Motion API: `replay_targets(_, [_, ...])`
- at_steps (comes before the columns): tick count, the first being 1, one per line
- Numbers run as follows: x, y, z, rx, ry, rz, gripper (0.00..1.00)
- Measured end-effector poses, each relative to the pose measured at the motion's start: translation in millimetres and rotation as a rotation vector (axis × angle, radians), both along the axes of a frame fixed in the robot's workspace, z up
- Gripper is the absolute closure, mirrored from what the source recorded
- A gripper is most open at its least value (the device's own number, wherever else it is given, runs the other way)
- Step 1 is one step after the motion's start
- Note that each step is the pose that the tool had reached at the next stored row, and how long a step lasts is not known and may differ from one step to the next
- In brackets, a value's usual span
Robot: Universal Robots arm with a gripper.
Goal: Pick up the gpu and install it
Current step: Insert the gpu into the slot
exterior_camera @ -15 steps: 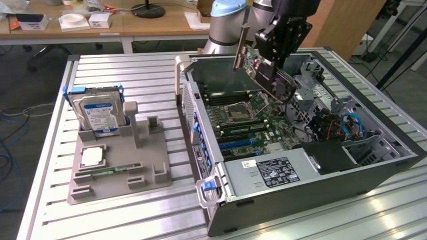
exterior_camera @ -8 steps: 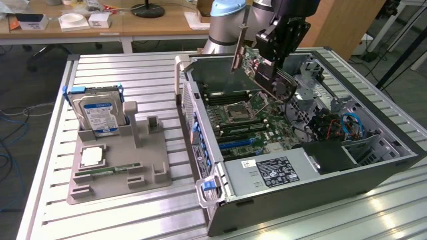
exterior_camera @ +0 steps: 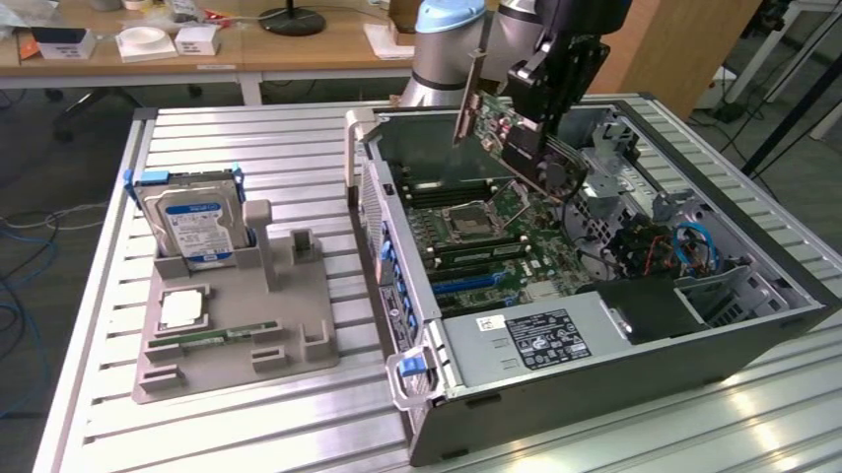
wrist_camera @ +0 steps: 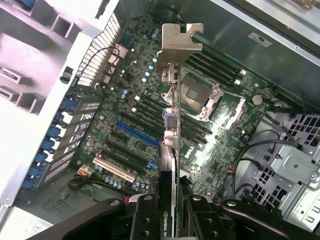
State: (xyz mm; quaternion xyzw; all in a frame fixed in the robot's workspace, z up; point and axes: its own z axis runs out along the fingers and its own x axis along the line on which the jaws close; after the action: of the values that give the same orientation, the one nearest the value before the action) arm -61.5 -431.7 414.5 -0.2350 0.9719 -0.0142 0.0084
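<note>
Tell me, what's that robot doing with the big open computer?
The robot arm's pincer is clamped on a thin dark gpu card with a silver metal end bracket, holding it tilted above the green motherboard inside the open black computer case. The card is not yet seated in a slot. On the exterior view's left, a silver hard drive with a blue-white label stands upright in a grey holder.
</note>
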Motion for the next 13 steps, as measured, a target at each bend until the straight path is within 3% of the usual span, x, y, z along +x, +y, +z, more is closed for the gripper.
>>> replay_targets(13, [0.0,0.0,-1.1,0.0000,-0.0001,0.096,0.74])
